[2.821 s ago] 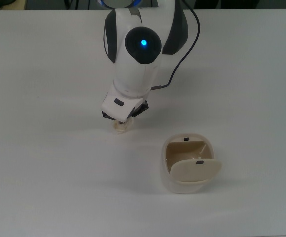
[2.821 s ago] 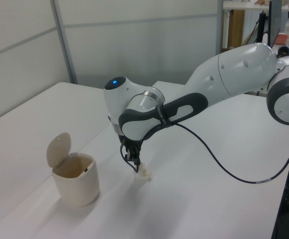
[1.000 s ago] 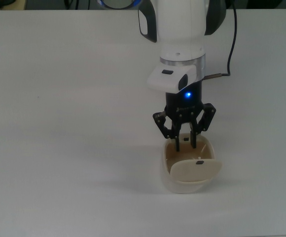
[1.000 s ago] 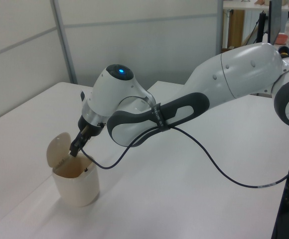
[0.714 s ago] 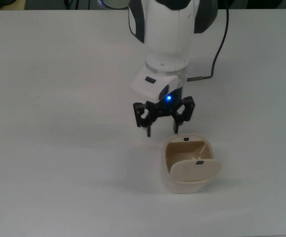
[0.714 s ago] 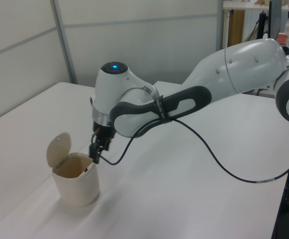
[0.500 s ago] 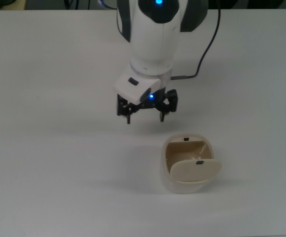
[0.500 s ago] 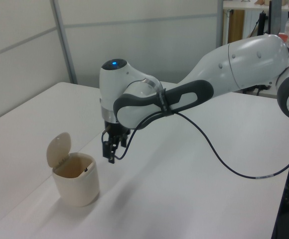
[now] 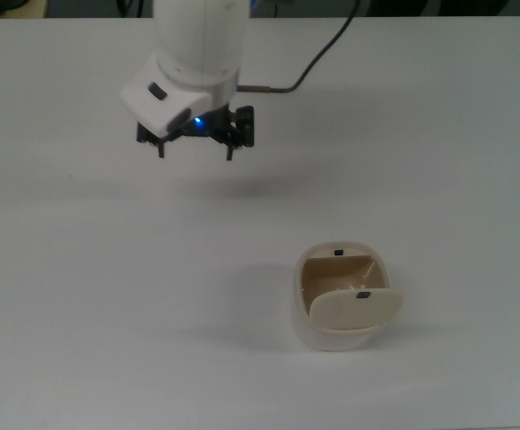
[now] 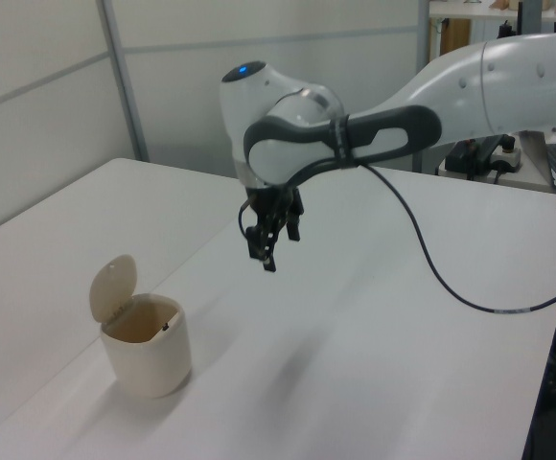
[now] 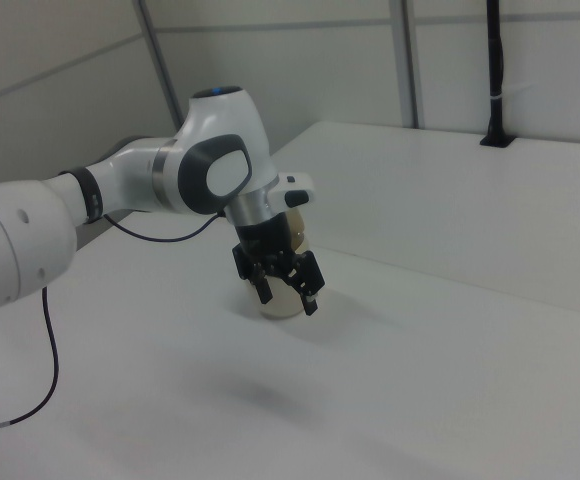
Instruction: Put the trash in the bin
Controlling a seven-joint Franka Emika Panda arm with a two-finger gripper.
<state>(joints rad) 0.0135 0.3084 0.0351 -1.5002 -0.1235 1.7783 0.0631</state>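
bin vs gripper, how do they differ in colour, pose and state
The bin is cream-beige; the gripper is black. The bin stands on the table with its lid swung up; the gripper hangs in the air, apart from the bin, toward the top view's upper left. The bin is rounded; the gripper is angular. Both are open.

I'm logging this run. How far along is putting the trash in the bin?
It looks finished. No trash shows on the table, and the gripper is open, empty and well clear of the bin, whose flap lid stands open. Nothing is in hand. The trash isn't visible inside, so I can't confirm that.
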